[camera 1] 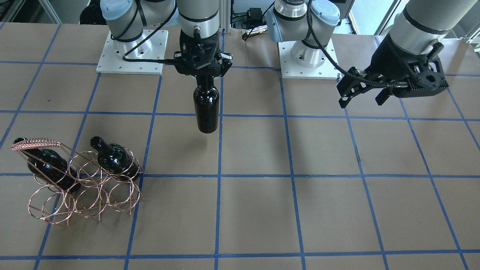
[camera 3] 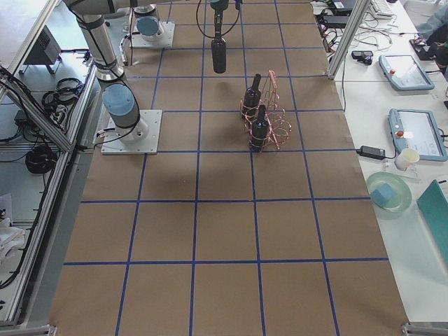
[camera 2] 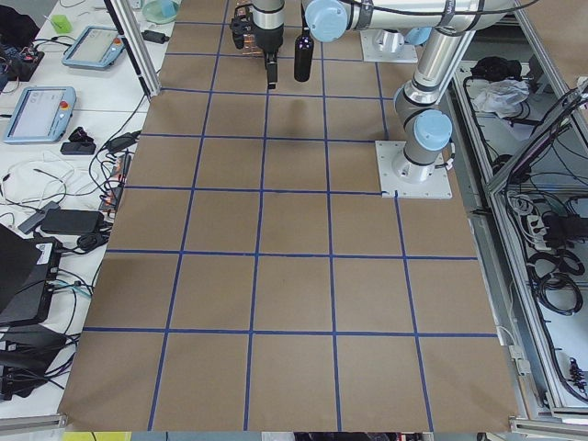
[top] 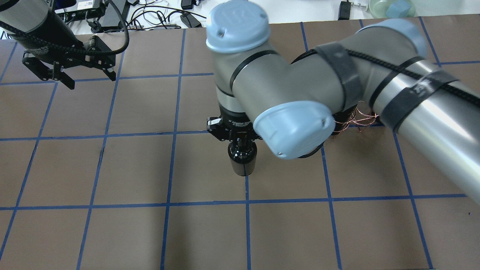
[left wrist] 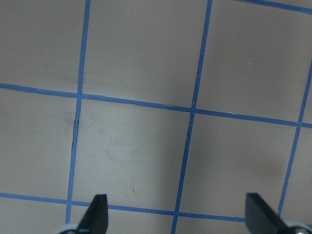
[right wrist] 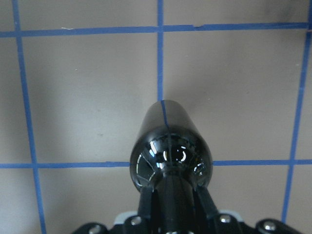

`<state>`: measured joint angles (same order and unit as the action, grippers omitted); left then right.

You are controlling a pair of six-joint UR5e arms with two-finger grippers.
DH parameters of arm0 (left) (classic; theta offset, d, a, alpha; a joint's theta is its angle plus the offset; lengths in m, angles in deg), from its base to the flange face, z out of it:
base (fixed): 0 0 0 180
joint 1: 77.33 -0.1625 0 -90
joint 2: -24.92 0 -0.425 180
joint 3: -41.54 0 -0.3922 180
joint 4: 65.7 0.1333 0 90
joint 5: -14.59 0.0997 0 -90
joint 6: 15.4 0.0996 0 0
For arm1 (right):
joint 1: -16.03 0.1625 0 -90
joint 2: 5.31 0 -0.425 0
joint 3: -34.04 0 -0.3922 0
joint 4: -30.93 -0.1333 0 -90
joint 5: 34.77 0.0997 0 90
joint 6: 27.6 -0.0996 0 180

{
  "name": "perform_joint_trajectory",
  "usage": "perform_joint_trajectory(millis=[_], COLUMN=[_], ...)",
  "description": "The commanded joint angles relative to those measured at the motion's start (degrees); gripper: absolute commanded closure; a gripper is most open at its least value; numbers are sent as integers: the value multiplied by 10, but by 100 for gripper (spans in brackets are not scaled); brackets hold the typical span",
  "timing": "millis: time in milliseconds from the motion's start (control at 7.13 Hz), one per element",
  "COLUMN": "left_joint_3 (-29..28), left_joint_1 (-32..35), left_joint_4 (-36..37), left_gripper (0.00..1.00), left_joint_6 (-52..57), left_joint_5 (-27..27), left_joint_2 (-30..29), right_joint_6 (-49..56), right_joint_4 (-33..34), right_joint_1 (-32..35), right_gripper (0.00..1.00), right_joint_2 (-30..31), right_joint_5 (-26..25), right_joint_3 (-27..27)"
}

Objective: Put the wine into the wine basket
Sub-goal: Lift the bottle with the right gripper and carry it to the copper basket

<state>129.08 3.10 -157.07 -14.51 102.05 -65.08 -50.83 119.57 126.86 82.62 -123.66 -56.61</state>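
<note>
The wine (camera 1: 205, 108) was held upright above the worktop (camera 1: 262, 210) in the right gripper (camera 1: 205, 77). The basket (camera 1: 86, 189) was set farther right on the worktop, a bottle (camera 1: 48, 165) and a second bottle (camera 1: 114, 157) lodged in it. The left gripper (camera 1: 362, 95) was positioned far left.

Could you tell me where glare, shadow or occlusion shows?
Right wrist view: highlights glint on the wine in the right gripper. Front-facing view: faint soft shadow on the table below it. Overhead view: the right arm hides most of the wine basket.

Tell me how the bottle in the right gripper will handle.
The wine is glossy glass, so probably slippery and breakable. Held only by its slim neck in the right gripper, it may swing. Its round body would likely roll.
</note>
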Motion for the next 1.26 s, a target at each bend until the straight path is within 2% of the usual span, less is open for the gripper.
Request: perform_joint_trajectory(millis=[0,280,701,982,1122], left_joint_3=[0,0,0,1,1], left_joint_1=[1,-1,1,1,1], left_joint_4=[0,1,1,-1,-1], left_gripper=[0,0,0,0,0], left_joint_6=[0,1,1,2,2], left_joint_5=[1,4,3,4,5], left_joint_2=[0,-1,-5,-3,-4], right_joint_6=[105,265,443,460,461], right_joint_4=[-71,-90,-83,-40,-37], right_joint_1=[-115,-220,-334,-335,-334], right_gripper=[100,100,100,100,100], right_joint_2=[58,91,84,66,35], right_joint_5=[-43,-53,-39,-30,-24], right_joint_3=[7,8,11,14,47])
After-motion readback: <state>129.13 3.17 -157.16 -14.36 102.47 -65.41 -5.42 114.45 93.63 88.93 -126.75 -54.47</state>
